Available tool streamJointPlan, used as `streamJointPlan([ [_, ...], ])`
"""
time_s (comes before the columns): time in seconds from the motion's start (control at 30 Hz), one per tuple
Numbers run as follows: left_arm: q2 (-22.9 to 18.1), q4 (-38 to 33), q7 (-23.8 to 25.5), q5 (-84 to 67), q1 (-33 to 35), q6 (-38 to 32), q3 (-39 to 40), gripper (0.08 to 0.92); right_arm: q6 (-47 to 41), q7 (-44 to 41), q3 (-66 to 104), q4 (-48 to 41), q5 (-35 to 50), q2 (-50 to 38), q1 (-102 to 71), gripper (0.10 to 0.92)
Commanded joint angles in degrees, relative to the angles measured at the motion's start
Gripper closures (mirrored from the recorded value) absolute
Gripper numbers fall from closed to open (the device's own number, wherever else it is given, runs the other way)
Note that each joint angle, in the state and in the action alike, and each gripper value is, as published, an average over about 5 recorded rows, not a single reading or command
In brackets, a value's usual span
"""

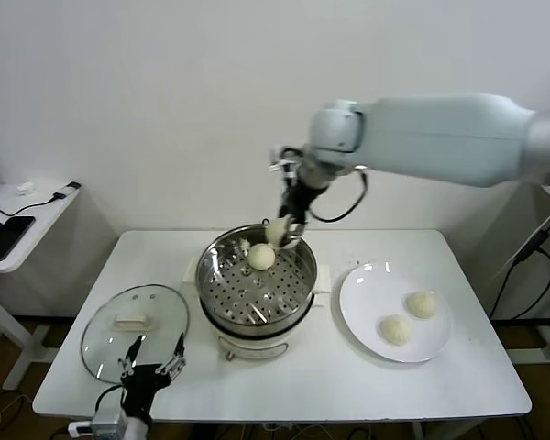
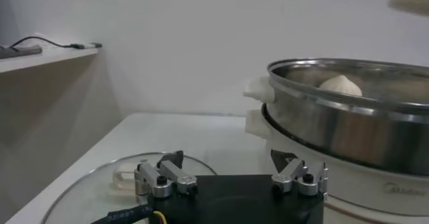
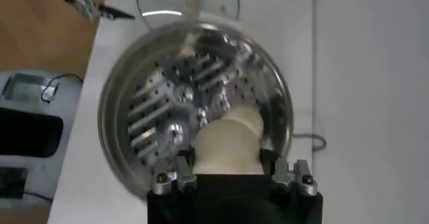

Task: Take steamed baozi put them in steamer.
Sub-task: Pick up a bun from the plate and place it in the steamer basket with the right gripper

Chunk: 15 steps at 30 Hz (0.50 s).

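The steamer [image 1: 257,286] is a shiny steel pot with a perforated tray, standing mid-table. One steamed baozi [image 1: 261,257] lies on the tray toward the back, and it also peeks over the rim [image 2: 340,84] in the left wrist view. My right gripper [image 1: 285,235] hangs over the steamer's far rim, shut on another baozi [image 3: 228,145]; its own point in that view is [image 3: 226,155]. Two more baozi [image 1: 422,303] [image 1: 396,328] rest on the white plate [image 1: 353,302] at the right. My left gripper [image 1: 153,348] [image 2: 228,172] waits open and empty at the table's front left.
A round glass lid [image 1: 133,330] with a pale knob lies flat left of the steamer, just beyond the left gripper. A side desk [image 1: 18,220] with cables stands off the table's left. The wall is close behind the table.
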Motion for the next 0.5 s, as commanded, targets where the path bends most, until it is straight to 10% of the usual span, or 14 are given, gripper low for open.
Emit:
streamJointPlan([
  [0.03,-0.23,0.12,-0.01,0.00,0.03,-0.17,0.20,0.177,-3.82,5.91,1.46,-4.36,2.14,12.15,-8.67,0.381],
  [0.5,-0.04,1.40,-0.04,-0.13,-0.57,-0.37,0.38,0.177,-3.29,7.37,2.52,-17.06,-4.41,15.69,-19.97,0.380],
])
